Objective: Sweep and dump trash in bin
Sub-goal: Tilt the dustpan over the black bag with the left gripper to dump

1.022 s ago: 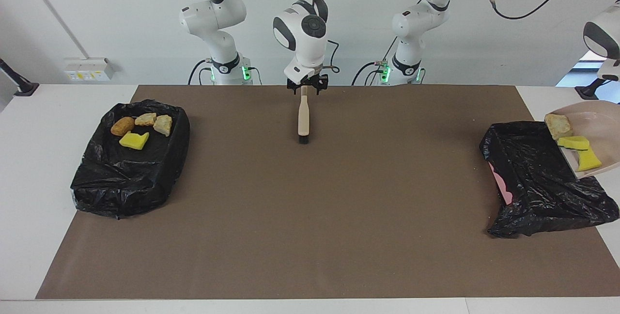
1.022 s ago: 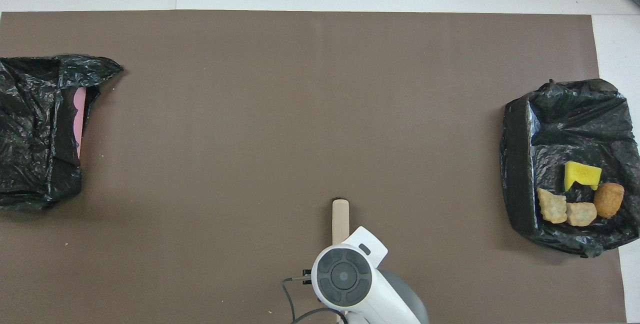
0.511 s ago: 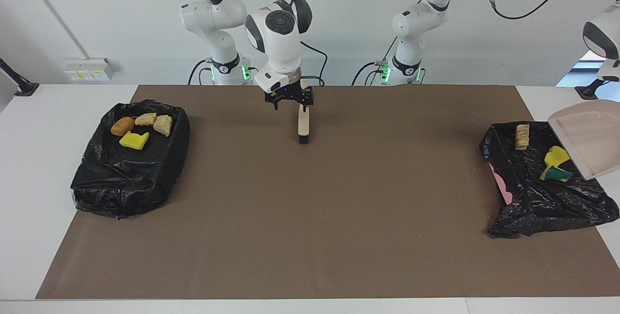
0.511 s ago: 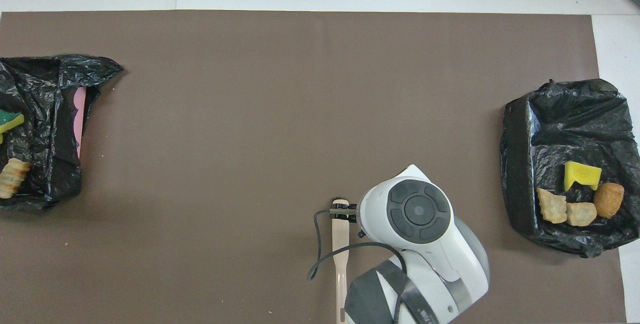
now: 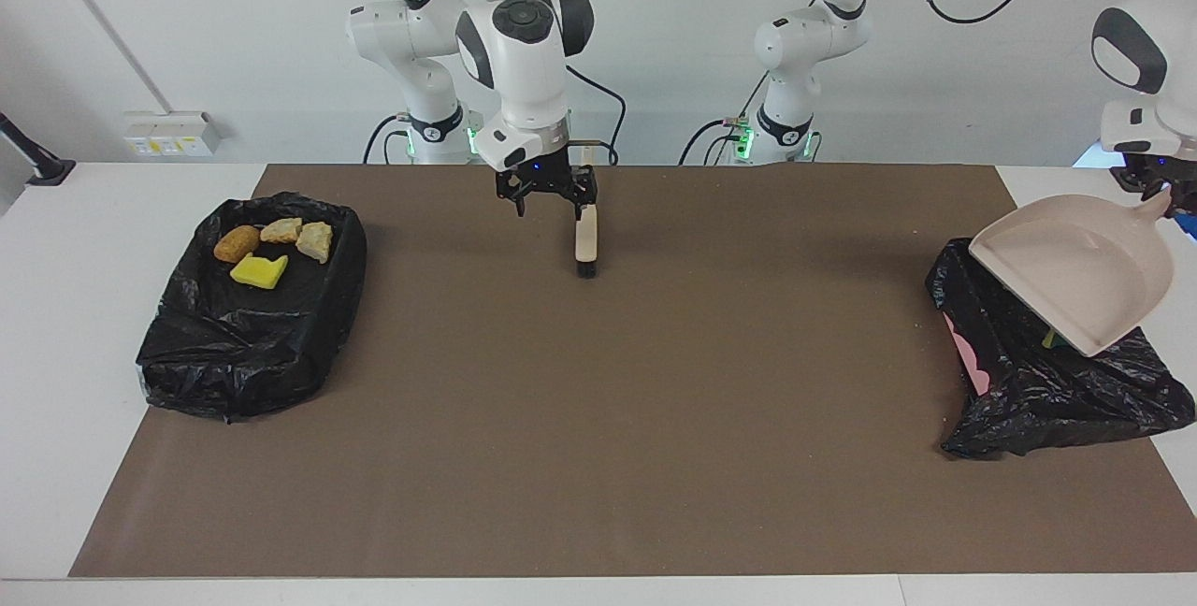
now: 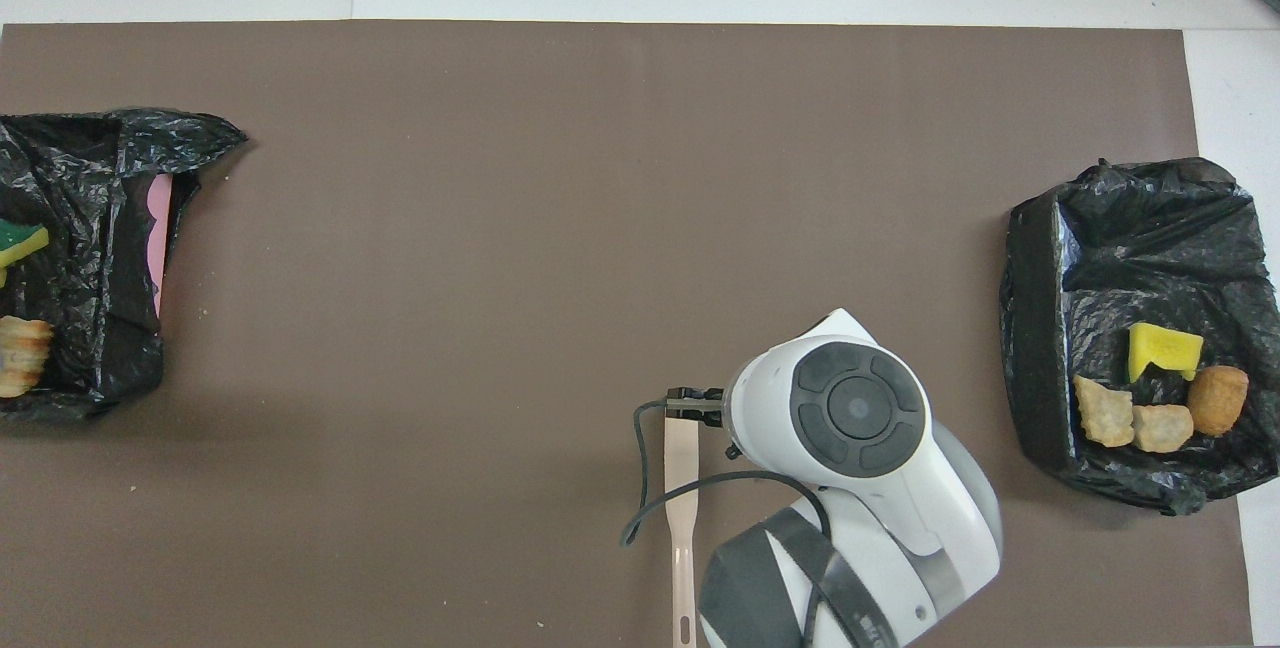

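From the facing camera: the left gripper, its fingers clamped on the handle of a beige dustpan, holds the tilted pan over the black-lined bin at the left arm's end of the table. A sliver of yellow-green sponge shows in that bin under the pan's lip. The right gripper hangs with fingers spread and nothing in them over the brown mat, just beside the brush that lies flat on the mat. A second black-lined bin at the right arm's end holds four scraps: an orange-brown lump, two pale foam chunks and a yellow sponge piece.

From the overhead camera: the right arm's wrist covers only part of its own gripper (the dark fingers show beside it, over the brush). At the edge of this view, the bin at the left arm's end holds the green-backed sponge and a ridged beige foam chunk. The four scraps sit in the bin at the right arm's end, nearer to the robots than that bin's middle.
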### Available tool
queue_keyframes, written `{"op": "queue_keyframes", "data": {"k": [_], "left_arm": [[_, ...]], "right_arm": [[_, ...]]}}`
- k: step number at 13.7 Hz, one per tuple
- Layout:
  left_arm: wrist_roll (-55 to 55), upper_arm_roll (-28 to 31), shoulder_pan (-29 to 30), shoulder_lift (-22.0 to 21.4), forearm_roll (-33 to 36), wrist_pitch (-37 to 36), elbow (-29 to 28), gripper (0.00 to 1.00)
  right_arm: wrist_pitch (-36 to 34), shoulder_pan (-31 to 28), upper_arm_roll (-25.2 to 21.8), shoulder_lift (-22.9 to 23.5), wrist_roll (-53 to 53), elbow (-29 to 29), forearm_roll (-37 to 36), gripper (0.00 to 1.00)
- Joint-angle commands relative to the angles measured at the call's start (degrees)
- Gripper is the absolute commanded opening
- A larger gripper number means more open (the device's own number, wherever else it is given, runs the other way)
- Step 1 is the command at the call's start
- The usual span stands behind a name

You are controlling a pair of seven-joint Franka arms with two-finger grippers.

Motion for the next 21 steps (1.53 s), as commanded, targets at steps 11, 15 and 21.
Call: {"op": "queue_keyframes", "data": {"k": [11,15,21], "left_arm": [[-72.08,0.68,-33.87,-2.98,-18.6,9.99,-20.39,0.0],[-86.43,0.77,-42.13,4.48,-23.61,12.05,-11.9,0.0],[-106.13,0.85,-51.45,17.32,-28.28,11.86,4.82,0.0]], "right_arm": [[-13.1,-2.85,-22.54,-0.8,-20.62,13.29,-1.1,1.0],[-18.28,-2.85,-30.11,-2.2,-32.3,17.68,-1.1,1.0],[-22.69,-3.29,-31.97,-1.86,-38.21,27.54,-6.46,1.0]]}}
